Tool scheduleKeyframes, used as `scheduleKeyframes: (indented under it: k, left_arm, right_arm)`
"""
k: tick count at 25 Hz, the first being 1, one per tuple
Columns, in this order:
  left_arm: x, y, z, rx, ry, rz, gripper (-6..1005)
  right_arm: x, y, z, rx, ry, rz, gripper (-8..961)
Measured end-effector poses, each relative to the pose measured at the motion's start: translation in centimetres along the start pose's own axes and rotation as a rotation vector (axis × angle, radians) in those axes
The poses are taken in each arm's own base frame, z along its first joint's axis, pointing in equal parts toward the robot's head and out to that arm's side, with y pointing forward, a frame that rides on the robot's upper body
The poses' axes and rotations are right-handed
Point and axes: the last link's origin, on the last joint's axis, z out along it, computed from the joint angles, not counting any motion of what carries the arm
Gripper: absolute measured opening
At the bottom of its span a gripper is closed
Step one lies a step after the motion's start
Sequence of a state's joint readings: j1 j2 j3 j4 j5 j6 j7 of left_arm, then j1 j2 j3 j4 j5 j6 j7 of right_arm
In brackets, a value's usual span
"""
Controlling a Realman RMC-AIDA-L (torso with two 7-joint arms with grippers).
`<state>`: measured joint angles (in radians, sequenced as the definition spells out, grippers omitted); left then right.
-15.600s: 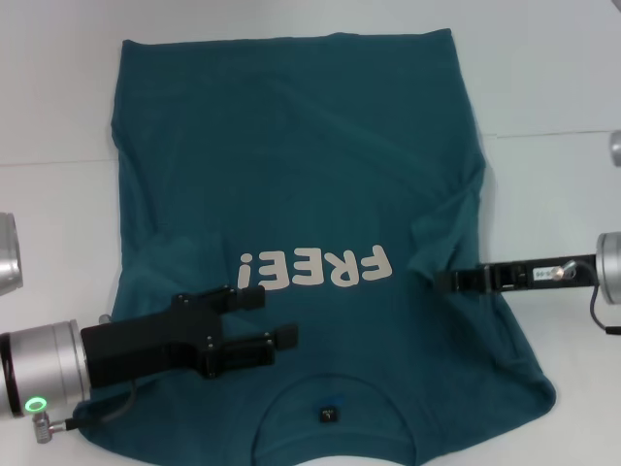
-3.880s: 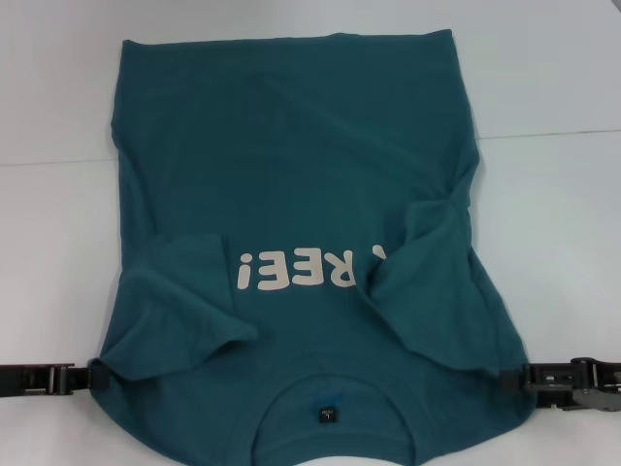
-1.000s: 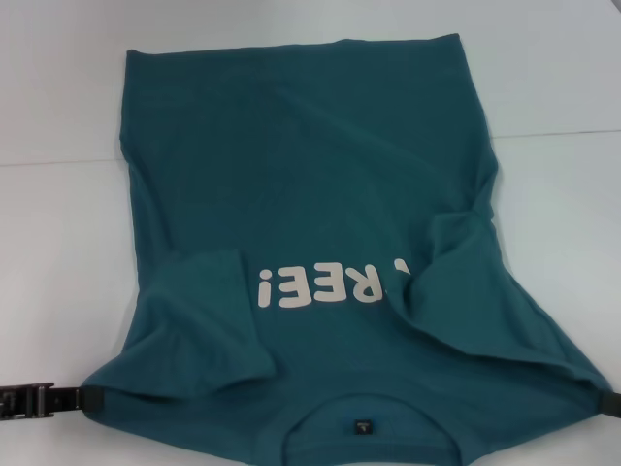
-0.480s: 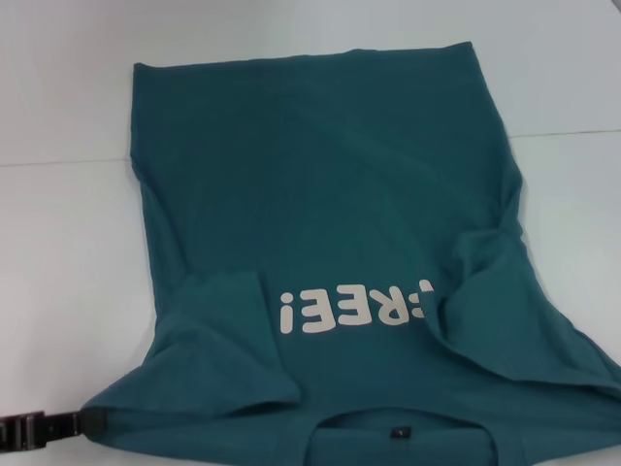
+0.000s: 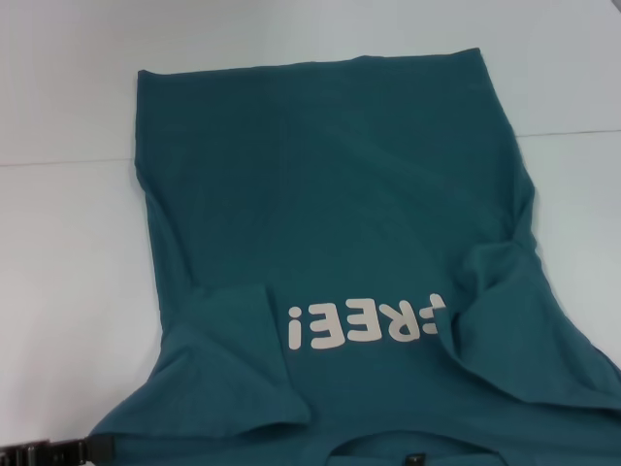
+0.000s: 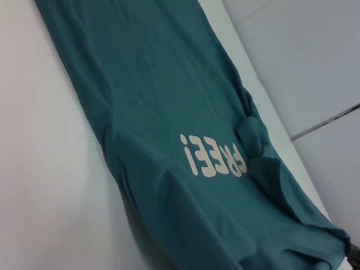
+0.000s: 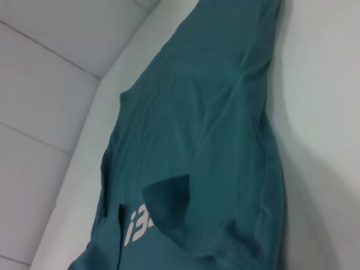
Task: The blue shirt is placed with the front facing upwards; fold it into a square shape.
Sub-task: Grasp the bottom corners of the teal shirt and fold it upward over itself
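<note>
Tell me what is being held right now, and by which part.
The left hand grips the teal-blue cotton T-shirt at its near left shoulder corner; the right hand grips its near right shoulder corner.

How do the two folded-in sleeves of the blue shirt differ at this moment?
On the blue shirt, the left sleeve lies fairly flat and stops short of the FREE! print; the right sleeve is bunched and creased, and its edge covers the print's first letter. Both are folded inward over the front.
</note>
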<state>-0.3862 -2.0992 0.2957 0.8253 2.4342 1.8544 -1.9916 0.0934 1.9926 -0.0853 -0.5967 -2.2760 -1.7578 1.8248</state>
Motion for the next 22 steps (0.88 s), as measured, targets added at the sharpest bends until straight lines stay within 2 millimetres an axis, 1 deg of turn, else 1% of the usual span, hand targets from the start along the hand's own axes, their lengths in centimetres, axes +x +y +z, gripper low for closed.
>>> scheduleKeyframes:
  k: [13,22]
  left_arm:
    - [-0.6,0.1,0.2,-0.006,-0.021,-0.001,17]
    - [-1.3,-0.1,0.3,0.004,-0.067,-0.003,18]
  right_arm:
    - [0.7,-0.1,-0.7,0.008,0.002,0.004,33]
    - [1.0,-0.1,-0.6,0.001,0.008,0.007,33]
